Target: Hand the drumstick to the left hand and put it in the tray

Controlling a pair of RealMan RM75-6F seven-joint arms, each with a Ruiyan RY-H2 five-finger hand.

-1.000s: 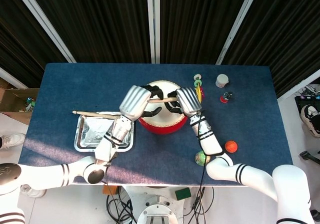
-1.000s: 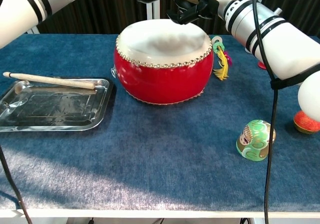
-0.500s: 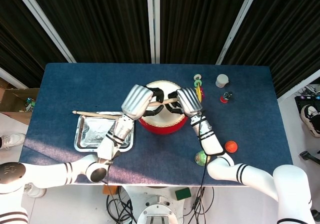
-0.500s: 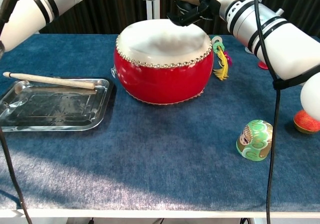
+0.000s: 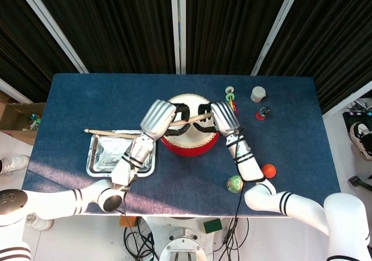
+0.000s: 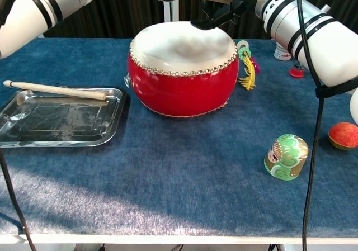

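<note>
Passing the stick across is the step in hand, judged from how things lie. Nearest in the chest view, a green painted egg-shaped toy (image 6: pixel 286 156) lies on the blue cloth-covered table (image 6: pixel 184 189), with a small orange-red ball (image 6: pixel 343 135) at the right edge. Farther back on the left sits the shallow rectangular steel tray (image 6: pixel 61 122), a second pale wooden stick (image 6: pixel 55 89) resting across its far rim. Behind that stands the round red drum with a cream skin (image 6: pixel 183 72).

Above the drum hangs the light wooden drumstick (image 5: pixel 191 119), level, between both hands. The right hand (image 5: pixel 224 117) is opening its fingers around the stick's right end. The left hand (image 5: pixel 158 119) has its dark fingers hooked around the left end; whether they grip firmly I cannot tell, though they look closed on it.

Next, I judge, the right hand must finish letting go, and the left must then carry the stick to the tray.
</note>
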